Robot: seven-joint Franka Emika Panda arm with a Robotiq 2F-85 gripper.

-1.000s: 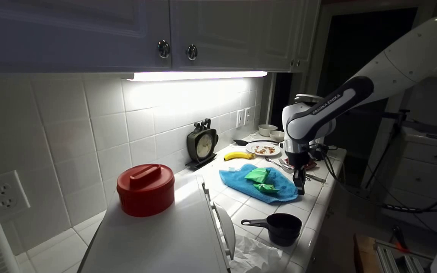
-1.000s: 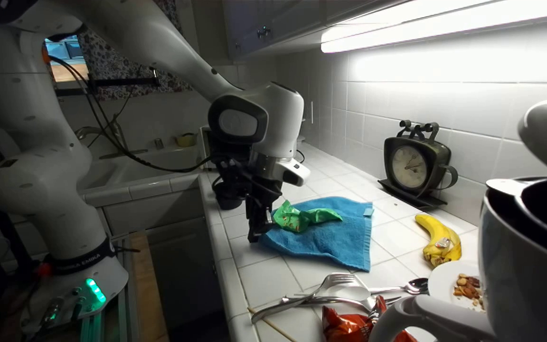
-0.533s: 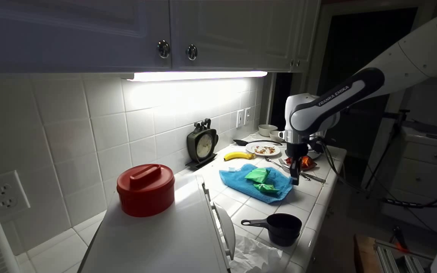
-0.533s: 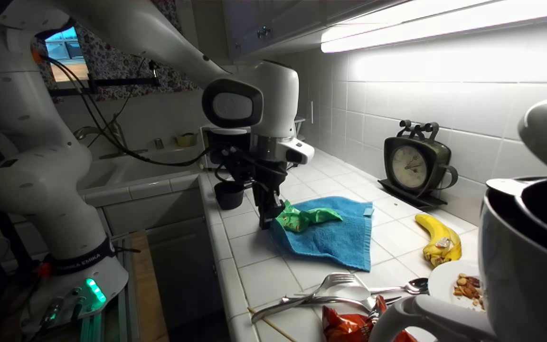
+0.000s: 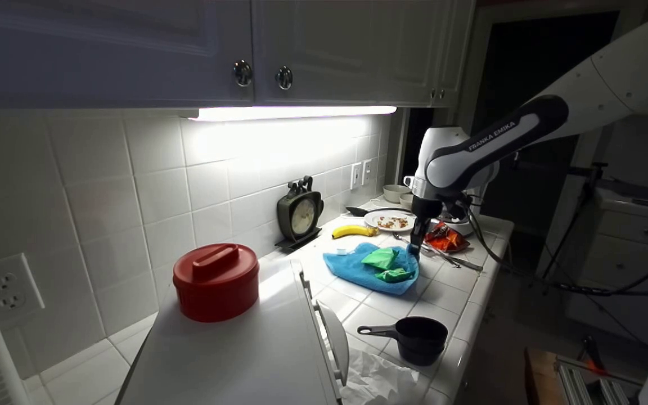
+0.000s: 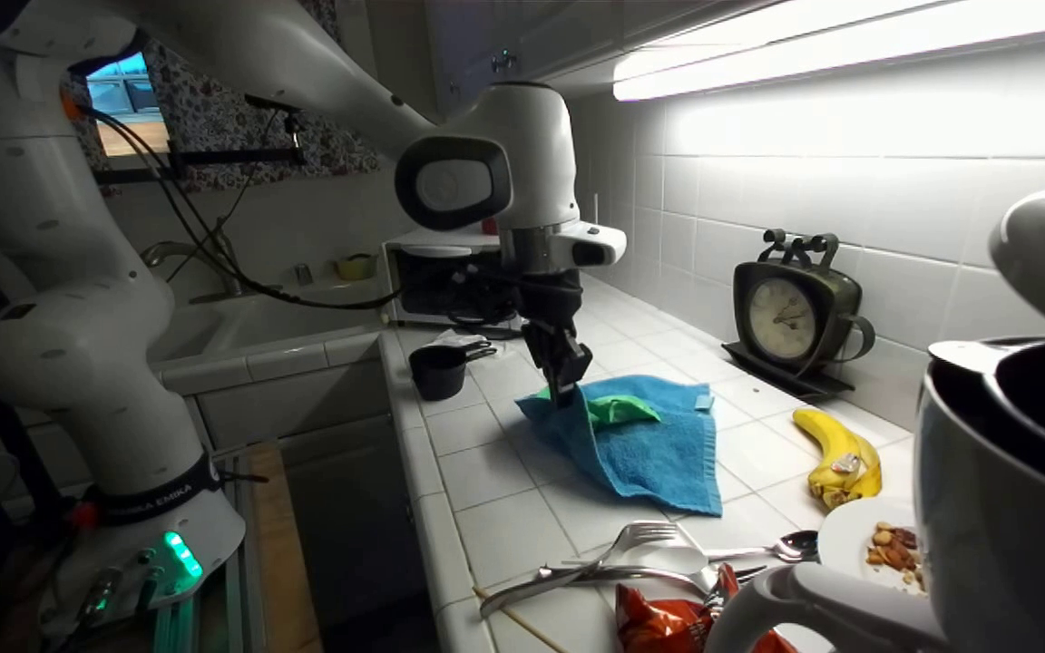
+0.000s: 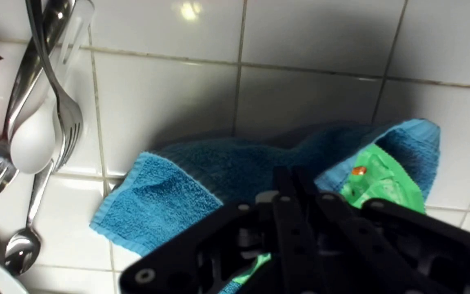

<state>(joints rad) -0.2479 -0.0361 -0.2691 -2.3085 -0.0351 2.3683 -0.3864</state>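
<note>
The gripper (image 6: pixel 563 397) points down at a slight slant over the counter (image 6: pixel 495 535), its 2 fingers together and pinching the blue towel (image 6: pixel 668 462) near an edge. That blue towel lies on the white tiles; by the fingertips its side stands up in a fold, while much of the rest spreads out flat. A crumpled green wrapper (image 5: pixel 381 259) sits on top, partly hidden by the fold in an exterior view; in the wrist view it shows on both sides of the fingers.

Near the towel lie 2 forks (image 7: pixel 69 116), 1 white spoon (image 7: pixel 33 141) and 1 metal spoon (image 7: pixel 23 250), overlapping loosely. A shiny red packet (image 5: pixel 446 237) is just beside them. The banana (image 6: pixel 835 458) rests closer to the wall (image 6: pixel 903 209), next to a white plate (image 5: pixel 372 221) with nuts (image 5: pixel 392 223) on it. A dark clock (image 6: pixel 795 313) stands against the wall tiles.

Well apart from the towel, a black cup (image 5: pixel 422 340) with a handle sits upright by the counter's front edge. Past it are crumpled white paper (image 5: pixel 380 377) and a white appliance (image 5: pixel 234 360) with a red lidded tub (image 5: pixel 217 281) on top. A bright light strip (image 5: pixel 296 113) glows beneath the cabinets (image 5: pixel 346 50).
</note>
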